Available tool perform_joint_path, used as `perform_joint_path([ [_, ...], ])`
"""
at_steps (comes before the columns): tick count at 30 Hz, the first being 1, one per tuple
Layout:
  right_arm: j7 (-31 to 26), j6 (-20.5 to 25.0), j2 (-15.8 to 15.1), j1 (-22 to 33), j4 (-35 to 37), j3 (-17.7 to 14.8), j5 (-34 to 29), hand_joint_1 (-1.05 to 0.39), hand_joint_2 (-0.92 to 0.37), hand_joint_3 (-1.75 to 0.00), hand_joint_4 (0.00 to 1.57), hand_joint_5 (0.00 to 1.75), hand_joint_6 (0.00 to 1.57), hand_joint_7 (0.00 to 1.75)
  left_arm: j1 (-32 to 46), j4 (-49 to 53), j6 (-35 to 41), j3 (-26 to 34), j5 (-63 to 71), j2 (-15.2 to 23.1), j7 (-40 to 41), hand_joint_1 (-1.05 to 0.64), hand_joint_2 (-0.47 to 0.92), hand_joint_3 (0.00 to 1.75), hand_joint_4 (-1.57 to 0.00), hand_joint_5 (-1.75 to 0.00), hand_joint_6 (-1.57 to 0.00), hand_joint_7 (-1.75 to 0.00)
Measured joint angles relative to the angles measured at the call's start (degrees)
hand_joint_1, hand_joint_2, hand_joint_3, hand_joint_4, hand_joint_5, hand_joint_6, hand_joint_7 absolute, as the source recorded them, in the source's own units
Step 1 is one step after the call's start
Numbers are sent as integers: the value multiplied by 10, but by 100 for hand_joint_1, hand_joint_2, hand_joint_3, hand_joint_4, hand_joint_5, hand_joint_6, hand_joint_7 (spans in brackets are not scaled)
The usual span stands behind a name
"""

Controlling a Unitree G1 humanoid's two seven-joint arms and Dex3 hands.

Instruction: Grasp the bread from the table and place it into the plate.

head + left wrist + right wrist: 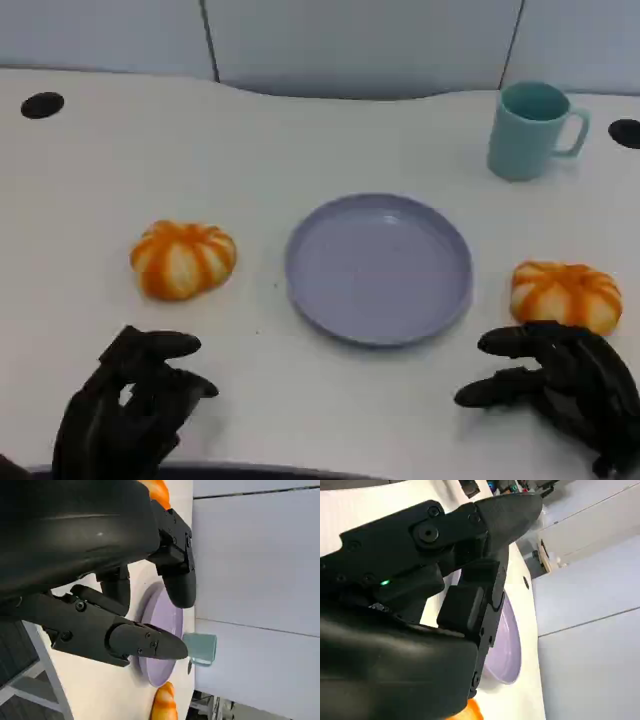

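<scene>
We see one bread [183, 259] left of the plate [379, 268], another bread [565, 293] right, long axis sideways; left hand [128, 405] and right hand [565, 388] released.

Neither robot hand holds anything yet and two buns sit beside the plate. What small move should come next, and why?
Probably the right robot hand should ease forward over the round orange-and-white striped bread bun just beyond its fingertips. That bun lies closest to a hand, and the round lavender plate beside it is bare.
</scene>
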Motion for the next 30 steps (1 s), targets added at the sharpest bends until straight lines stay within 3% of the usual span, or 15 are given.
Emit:
perform_joint_path([
  [30,-3,8,0,1,-4,2,1,-63,-92,-11,150,2,138,0,2,-3,1,0,2,-1,0,-46,92,18,-26,-164,-28,-126],
])
